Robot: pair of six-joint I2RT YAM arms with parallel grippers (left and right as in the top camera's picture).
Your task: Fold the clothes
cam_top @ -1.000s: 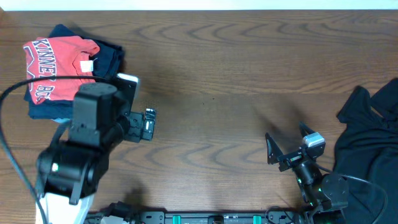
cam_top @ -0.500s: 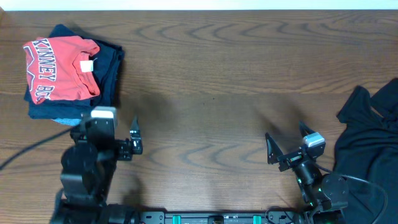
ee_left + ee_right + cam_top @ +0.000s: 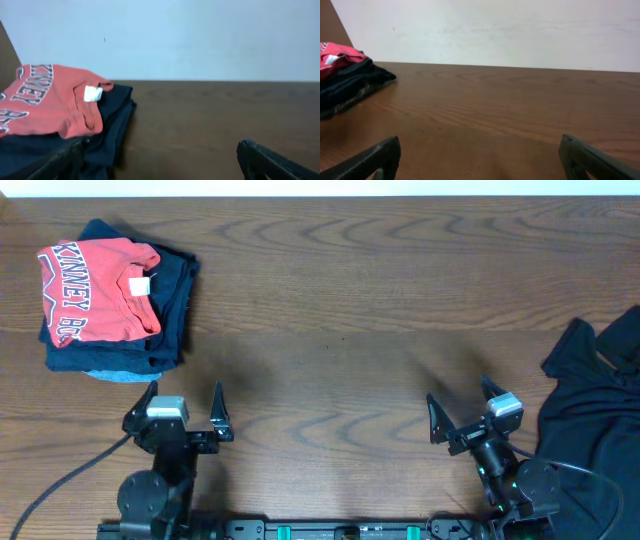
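A folded coral-red T-shirt (image 3: 98, 288) with block lettering lies on top of folded navy garments (image 3: 170, 315) at the far left of the table; the left wrist view shows the same stack (image 3: 55, 107). A crumpled black garment (image 3: 595, 410) is heaped at the right edge. My left gripper (image 3: 183, 408) rests open near the front edge, below the stack, with nothing between its fingers. At the front right, my right gripper (image 3: 460, 408) is open and empty too, just left of the black heap.
The wooden table (image 3: 340, 310) runs back to a white wall (image 3: 495, 30). A black cable (image 3: 60, 480) trails from the left arm's gripper end toward the front left corner.
The left arm has drawn back from beside the folded stack to the front edge and dropped slightly. The right arm and the clothes have not moved.
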